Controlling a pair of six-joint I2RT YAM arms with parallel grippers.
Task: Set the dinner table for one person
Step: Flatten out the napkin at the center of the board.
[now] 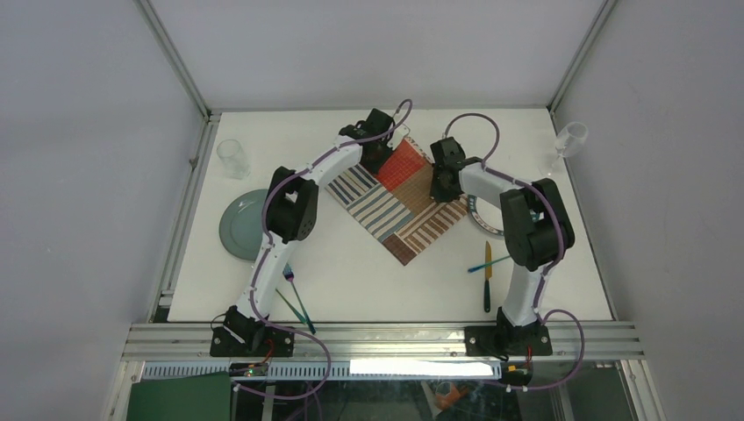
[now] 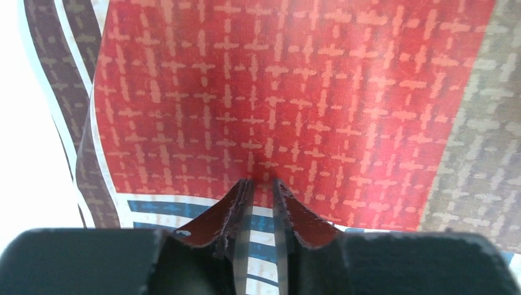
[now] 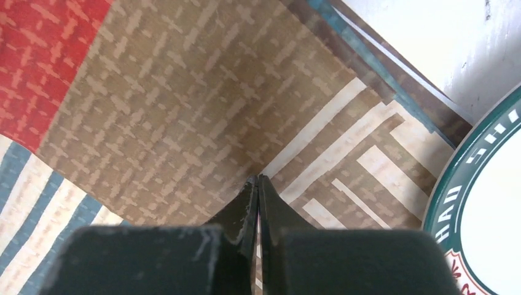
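Surface lies under the placemat, below both my arms, elbows bent, reaching over it. My right gripper is closed, just over its tan patch. My left gripper stands a slit apart at the red patch; grip unclear.

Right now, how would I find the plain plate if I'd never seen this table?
Start at the white dinner table and look along its left edge. The plain plate lies there, nearer than the clear tumbler. It is grey-green all over, while the other plate, by the right arm, is white with a green rim.
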